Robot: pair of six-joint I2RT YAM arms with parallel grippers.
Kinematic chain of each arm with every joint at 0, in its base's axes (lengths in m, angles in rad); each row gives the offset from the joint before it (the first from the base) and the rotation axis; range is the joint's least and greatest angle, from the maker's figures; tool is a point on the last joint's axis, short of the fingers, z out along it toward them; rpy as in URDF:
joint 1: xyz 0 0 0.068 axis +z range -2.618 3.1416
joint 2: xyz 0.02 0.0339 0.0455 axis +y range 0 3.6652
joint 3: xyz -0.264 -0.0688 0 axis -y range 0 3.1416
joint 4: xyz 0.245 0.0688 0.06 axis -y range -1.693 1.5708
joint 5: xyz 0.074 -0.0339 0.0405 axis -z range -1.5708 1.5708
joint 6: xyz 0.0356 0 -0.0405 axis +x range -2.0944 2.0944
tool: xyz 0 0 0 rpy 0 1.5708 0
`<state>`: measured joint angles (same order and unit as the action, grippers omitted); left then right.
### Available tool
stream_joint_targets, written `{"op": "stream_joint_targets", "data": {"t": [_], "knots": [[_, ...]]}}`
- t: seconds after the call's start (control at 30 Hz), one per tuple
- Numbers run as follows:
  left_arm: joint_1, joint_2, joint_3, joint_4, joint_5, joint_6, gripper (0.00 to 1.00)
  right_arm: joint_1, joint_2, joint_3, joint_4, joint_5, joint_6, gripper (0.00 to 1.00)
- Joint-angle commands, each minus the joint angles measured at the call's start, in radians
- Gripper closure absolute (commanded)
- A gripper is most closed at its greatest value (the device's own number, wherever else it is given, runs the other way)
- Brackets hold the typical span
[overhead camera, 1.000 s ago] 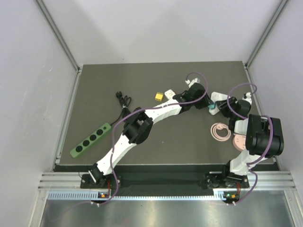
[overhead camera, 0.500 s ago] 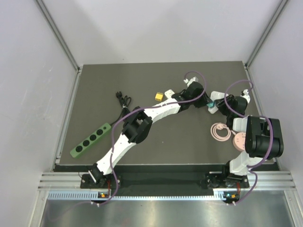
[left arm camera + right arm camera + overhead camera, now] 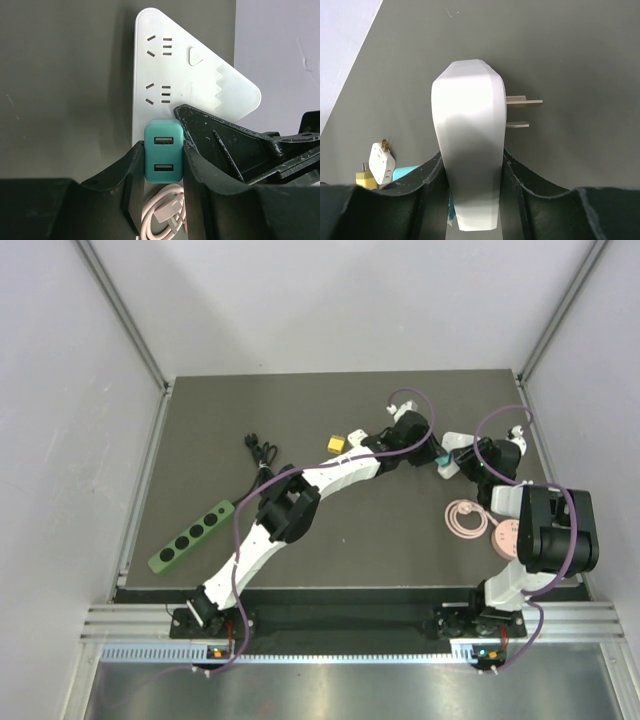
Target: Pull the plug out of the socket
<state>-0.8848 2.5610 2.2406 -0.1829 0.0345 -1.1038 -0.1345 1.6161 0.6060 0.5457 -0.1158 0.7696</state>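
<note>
In the overhead view the plug [image 3: 439, 460] and the socket [image 3: 457, 444] are at the upper right of the dark worktop [image 3: 300, 410]. The left tool [image 3: 162, 151] is closed on the teal plug, which lies against the socket's face, low and central in the left wrist view. The right tool [image 3: 471, 159] clamps the white socket edge-on, with two prongs [image 3: 522, 102] jutting from the socket's right side.

The top camera looks down over the whole table [image 3: 200, 420]; both wrist cameras closely face the socket [image 3: 200, 80], toward its far-right corner.
</note>
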Motion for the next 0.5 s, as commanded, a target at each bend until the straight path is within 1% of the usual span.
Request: {"op": "stream_joint_targets", "data": {"t": [0.0, 0.2, 0.4, 0.47], "knots": [[-0.011, -0.14, -0.009, 0.052, 0.024, 0.015, 1.0, -0.001, 0.011, 0.032, -0.09, 0.09, -0.016, 1.0], [-0.008, -0.156, -0.001, 0.036, 0.007, 0.019, 1.0, -0.001, 0.013, 0.037, -0.105, 0.103, -0.018, 1.0], [0.001, -0.16, -0.001, 0.025, -0.001, -0.028, 1.0, 0.009, 0.002, 0.041, -0.119, 0.11, -0.026, 1.0], [0.003, -0.163, -0.006, 0.033, -0.007, -0.047, 1.0, 0.012, 0.002, 0.043, -0.124, 0.136, -0.029, 1.0]]}}
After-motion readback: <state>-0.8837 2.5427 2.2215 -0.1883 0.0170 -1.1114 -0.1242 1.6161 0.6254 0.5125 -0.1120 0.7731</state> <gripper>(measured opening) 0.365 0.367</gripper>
